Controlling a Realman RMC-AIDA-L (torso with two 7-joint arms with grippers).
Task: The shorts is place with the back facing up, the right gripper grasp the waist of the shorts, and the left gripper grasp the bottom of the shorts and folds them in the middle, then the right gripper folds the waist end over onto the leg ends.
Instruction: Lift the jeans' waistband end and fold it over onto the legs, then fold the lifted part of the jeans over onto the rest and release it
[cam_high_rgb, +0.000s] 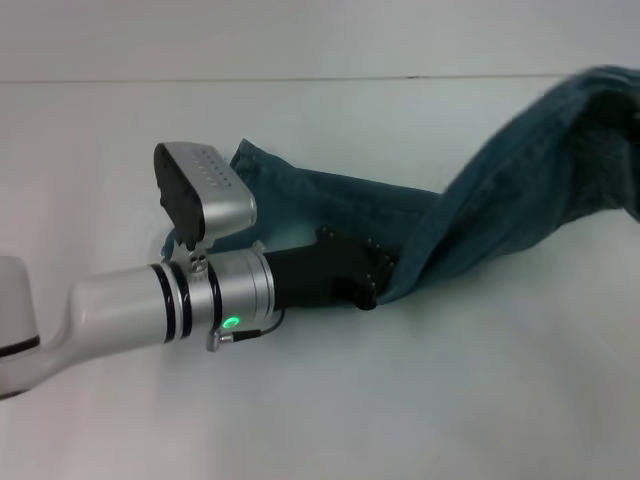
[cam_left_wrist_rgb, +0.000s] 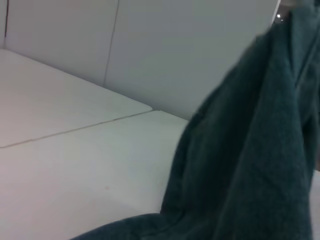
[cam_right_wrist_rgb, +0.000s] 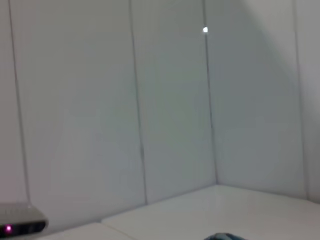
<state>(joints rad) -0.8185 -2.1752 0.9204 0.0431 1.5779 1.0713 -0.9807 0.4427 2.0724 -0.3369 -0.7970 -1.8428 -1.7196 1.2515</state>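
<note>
Teal denim shorts hang bunched from the right gripper.

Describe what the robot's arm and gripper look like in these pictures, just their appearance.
In the head view only the left arm shows: a thick silver-white cylinder with dark rings, a small green light and a thin dark cable near the wrist. A silver camera housing with a black face sits on top. The left gripper is a black blocky claw with small visible screws. The right arm and its gripper appear in no view.
</note>
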